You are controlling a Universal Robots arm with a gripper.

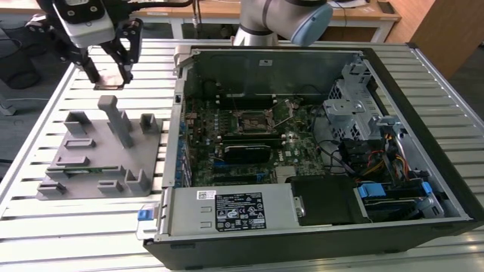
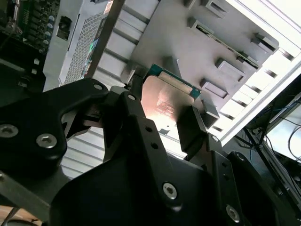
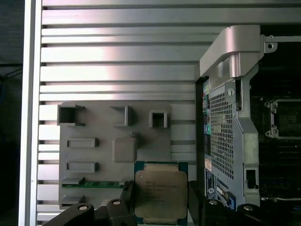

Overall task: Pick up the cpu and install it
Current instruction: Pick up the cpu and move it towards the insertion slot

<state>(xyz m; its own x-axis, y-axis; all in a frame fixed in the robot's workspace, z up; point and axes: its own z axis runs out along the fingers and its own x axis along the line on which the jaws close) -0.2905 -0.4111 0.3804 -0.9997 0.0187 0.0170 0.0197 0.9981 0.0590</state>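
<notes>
clamping the cpu (image 3: 160, 190), its lid print illegible, the tool (image 3: 161, 207) hangs near grey fixture (image 3: 94, 155).

A ribbed silver aluminium desk (image 1: 76, 232) stands before a pale wooden table (image 1: 219, 11) and a brown wooden cabinet (image 1: 446, 28).

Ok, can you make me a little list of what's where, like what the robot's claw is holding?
gripper: shut on the cpu, up over the table
cpu: held between the fingers, metal top showing
grey fixture: on the slatted table, beside the computer case
computer case: lying open, motherboard showing
socket: on the motherboard, looks empty
</notes>
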